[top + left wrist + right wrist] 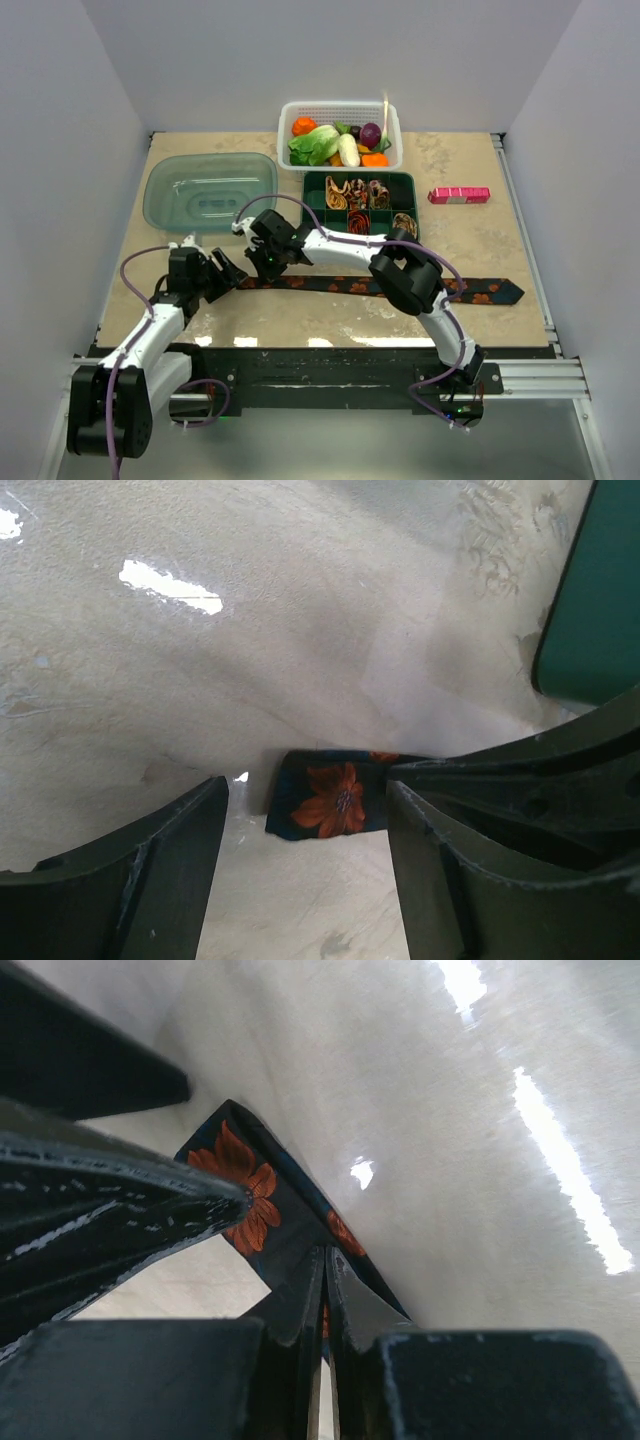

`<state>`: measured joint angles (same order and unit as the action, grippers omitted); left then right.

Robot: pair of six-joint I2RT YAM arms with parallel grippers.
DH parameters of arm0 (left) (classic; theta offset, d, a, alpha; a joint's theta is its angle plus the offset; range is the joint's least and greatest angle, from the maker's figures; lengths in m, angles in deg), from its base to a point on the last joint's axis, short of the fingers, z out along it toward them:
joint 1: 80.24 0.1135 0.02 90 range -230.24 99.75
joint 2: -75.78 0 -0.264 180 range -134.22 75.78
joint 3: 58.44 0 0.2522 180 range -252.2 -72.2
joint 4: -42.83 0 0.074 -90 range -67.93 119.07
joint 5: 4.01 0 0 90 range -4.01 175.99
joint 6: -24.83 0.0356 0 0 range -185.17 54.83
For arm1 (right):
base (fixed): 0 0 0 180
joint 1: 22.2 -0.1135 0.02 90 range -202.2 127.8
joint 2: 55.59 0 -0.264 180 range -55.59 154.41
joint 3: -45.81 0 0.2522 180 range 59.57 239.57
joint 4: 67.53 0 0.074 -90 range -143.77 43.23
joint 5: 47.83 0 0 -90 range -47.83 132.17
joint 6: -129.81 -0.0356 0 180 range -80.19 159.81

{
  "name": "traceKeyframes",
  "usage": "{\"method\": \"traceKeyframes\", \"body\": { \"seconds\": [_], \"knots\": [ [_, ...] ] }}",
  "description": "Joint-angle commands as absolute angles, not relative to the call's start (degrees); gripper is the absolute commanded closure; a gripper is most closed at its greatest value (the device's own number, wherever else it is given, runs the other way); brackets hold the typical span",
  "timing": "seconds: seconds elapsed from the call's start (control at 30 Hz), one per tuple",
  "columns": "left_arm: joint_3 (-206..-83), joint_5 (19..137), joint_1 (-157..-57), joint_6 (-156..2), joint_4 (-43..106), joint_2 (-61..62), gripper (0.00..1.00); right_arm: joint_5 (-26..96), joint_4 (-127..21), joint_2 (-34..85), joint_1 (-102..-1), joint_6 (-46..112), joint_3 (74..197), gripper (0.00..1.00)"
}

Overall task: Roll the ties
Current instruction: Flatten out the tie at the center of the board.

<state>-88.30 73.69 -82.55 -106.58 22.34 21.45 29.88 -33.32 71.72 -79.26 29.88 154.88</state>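
Black flowered tie (485, 291), middle hidden under right arm (405, 275), right claw (325, 1295) pinching its end, left claw (305, 795) spread

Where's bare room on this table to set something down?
Bare tabletop lies right of the green tray, between the pink box and the tie; also the strip between the tie and the near edge. Crowded at the tie's narrow end, where left gripper and right gripper meet.
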Motion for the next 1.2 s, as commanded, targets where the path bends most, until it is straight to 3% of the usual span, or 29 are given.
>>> {"method": "traceKeyframes", "body": {
  "seconds": [0.0, 0.73, 0.8, 0.83, 0.97, 1.07, 1.17],
  "knots": [
    [-86.9, 73.9, -81.7, -107.1, 26.3, 21.9, 0.32, 31.4, -32.1, 73.3, -79.4, 31.2, 157.8, 0.94],
    [-83.1, 72.8, -81.0, -109.7, 27.0, 27.3, 0.46, 28.6, -34.0, 67.3, -79.3, 31.3, 158.4, 0.91],
    [-83.8, 73.8, -81.0, -109.4, 26.1, 27.6, 0.46, 28.5, -35.0, 65.7, -79.4, 32.6, 157.0, 0.75],
    [-84.3, 74.0, -81.0, -109.1, 25.6, 27.8, 0.46, 28.7, -35.3, 65.2, -79.4, 33.3, 155.8, 0.6],
    [-85.4, 75.2, -81.0, -108.5, 23.9, 28.4, 0.45, 30.0, -37.2, 62.5, -79.3, 36.5, 152.4, 0.23],
    [-85.6, 75.4, -80.9, -108.3, 23.3, 28.6, 0.44, 30.0, -35.8, 62.7, -79.4, 39.0, 152.3, 0.14],
    [-85.7, 75.4, -80.9, -108.2, 23.3, 28.8, 0.44, 29.5, -33.5, 64.1, -79.4, 41.4, 153.0, 0.13]
  ]
}}
